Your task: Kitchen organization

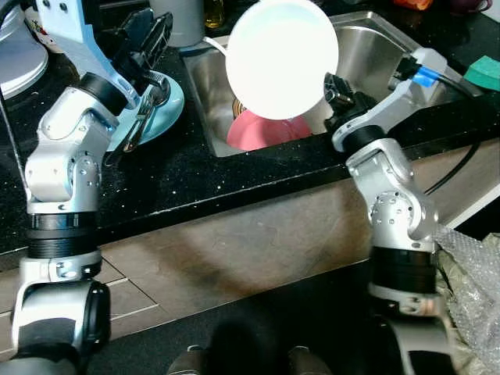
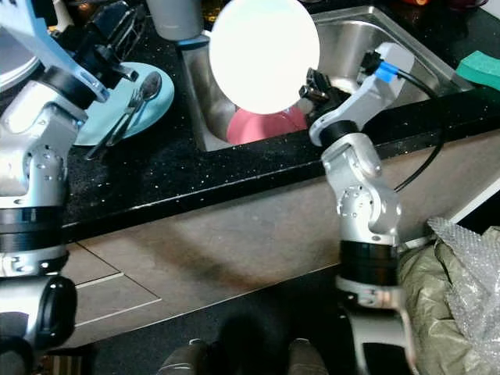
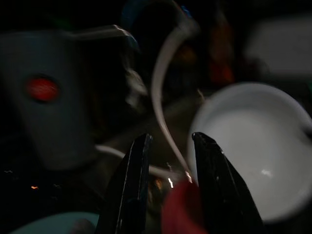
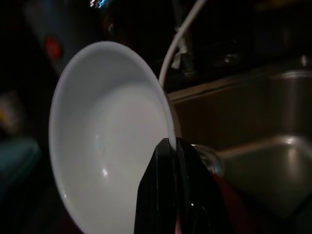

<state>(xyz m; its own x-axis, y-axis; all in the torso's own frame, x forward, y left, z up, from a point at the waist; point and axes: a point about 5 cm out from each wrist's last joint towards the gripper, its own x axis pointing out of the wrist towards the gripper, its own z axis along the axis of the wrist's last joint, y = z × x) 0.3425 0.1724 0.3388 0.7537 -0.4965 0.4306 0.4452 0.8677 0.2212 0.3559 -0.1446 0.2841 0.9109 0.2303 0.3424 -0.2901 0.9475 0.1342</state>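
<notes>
White and tilted on edge, the bowl hung above the steel sink, its rim pinched between the right gripper fingers. Below it lay a pink plate. The left gripper, fingers parted and empty, hovered over a light-blue plate bearing a spoon.

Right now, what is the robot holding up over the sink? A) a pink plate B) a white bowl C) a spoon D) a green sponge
B: the right end effector pinches the rim of the white bowl, lifted above the sink.
</notes>
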